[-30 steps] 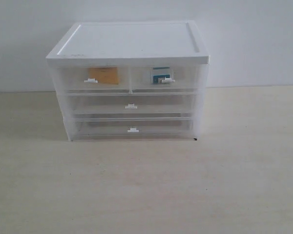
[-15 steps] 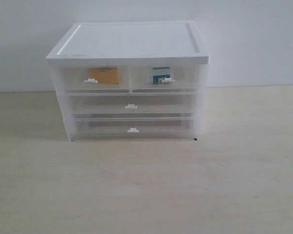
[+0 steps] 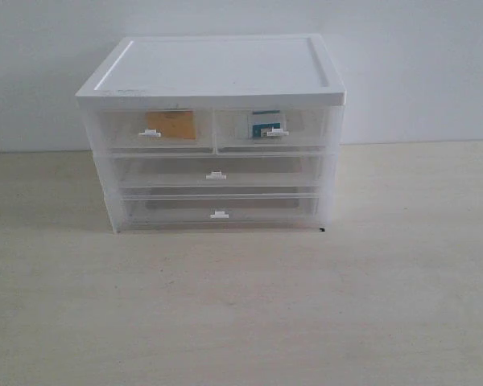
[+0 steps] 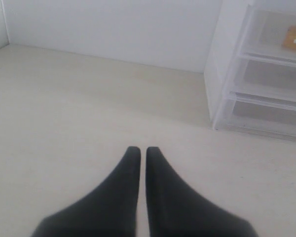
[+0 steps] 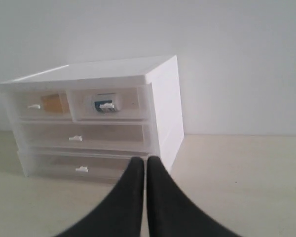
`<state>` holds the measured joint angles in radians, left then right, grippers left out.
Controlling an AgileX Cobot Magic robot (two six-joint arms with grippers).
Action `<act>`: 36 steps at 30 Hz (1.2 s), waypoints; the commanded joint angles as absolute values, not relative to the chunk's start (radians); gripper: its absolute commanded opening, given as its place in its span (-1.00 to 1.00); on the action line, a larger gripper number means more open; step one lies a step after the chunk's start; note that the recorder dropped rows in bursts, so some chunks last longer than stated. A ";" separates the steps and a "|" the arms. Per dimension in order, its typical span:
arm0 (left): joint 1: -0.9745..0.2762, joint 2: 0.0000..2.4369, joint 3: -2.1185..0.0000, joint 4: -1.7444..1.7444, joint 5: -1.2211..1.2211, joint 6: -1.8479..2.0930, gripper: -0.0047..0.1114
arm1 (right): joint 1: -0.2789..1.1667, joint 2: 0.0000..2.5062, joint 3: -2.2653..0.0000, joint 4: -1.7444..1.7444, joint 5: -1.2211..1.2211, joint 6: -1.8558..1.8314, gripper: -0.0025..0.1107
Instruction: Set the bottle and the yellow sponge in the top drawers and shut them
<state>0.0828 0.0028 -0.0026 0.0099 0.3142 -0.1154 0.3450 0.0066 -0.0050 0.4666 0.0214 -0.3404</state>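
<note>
The white drawer cabinet (image 3: pixel 213 72) stands at the back of the table. Both top drawers are pushed in flush. The yellow sponge (image 3: pixel 171 124) shows through the left top drawer (image 3: pixel 154 135), and the bottle (image 3: pixel 265 124) with its blue-teal label shows through the right top drawer (image 3: pixel 275 135). Neither gripper appears in the exterior view. My left gripper (image 4: pixel 139 151) is shut and empty over bare table, off to the cabinet's side. My right gripper (image 5: pixel 142 162) is shut and empty, in front of the cabinet, well back from it; the bottle (image 5: pixel 105 103) and sponge (image 5: pixel 53 103) show behind the drawer fronts.
Two full-width drawers (image 3: pixel 216 174) (image 3: pixel 219 211) sit shut below the top pair. A pale wooden tabletop (image 3: pixel 241 305) spreads in front of the cabinet. A white wall (image 3: pixel 419 64) runs behind it.
A dark part of the right arm at the exterior view's right edge one second ago has left the picture. The cabinet and drawers have not moved.
</note>
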 commanded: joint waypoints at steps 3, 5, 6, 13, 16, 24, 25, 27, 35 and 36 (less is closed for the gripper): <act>0.084 0.000 0.000 0.016 0.315 -0.125 -0.85 | 0.342 0.013 0.000 0.461 0.089 -0.351 -0.96; 0.084 0.000 0.000 0.016 0.315 -0.125 -0.85 | 0.342 0.013 0.000 0.457 0.123 -0.359 -0.96; 0.084 0.000 0.000 0.016 0.315 -0.125 -0.85 | 0.342 0.013 0.000 0.457 0.141 -0.368 -0.96; 0.084 0.000 0.000 0.016 0.315 -0.125 -0.85 | 0.342 0.013 0.000 0.468 0.208 -0.366 -0.96; 0.084 0.000 0.000 0.016 0.315 -0.125 -0.85 | 0.342 0.013 0.000 0.473 0.208 -0.366 -0.96; 0.084 0.000 0.000 0.016 0.315 -0.125 -0.85 | 0.342 0.010 0.000 0.247 0.210 -0.164 -0.96; 0.084 0.000 0.000 0.016 0.315 -0.125 -0.85 | 0.342 0.010 0.000 0.167 0.220 -0.063 -0.96; 0.084 0.000 0.000 0.016 0.315 -0.125 -0.85 | 0.342 0.010 0.000 -0.008 0.259 0.168 -0.96; 0.084 0.000 0.000 0.016 0.315 -0.125 -0.85 | 0.342 0.010 0.000 -0.135 0.342 0.297 -0.96; 0.084 0.000 0.000 0.016 0.315 -0.125 -0.85 | 0.342 0.010 0.000 -0.135 0.342 0.297 -0.96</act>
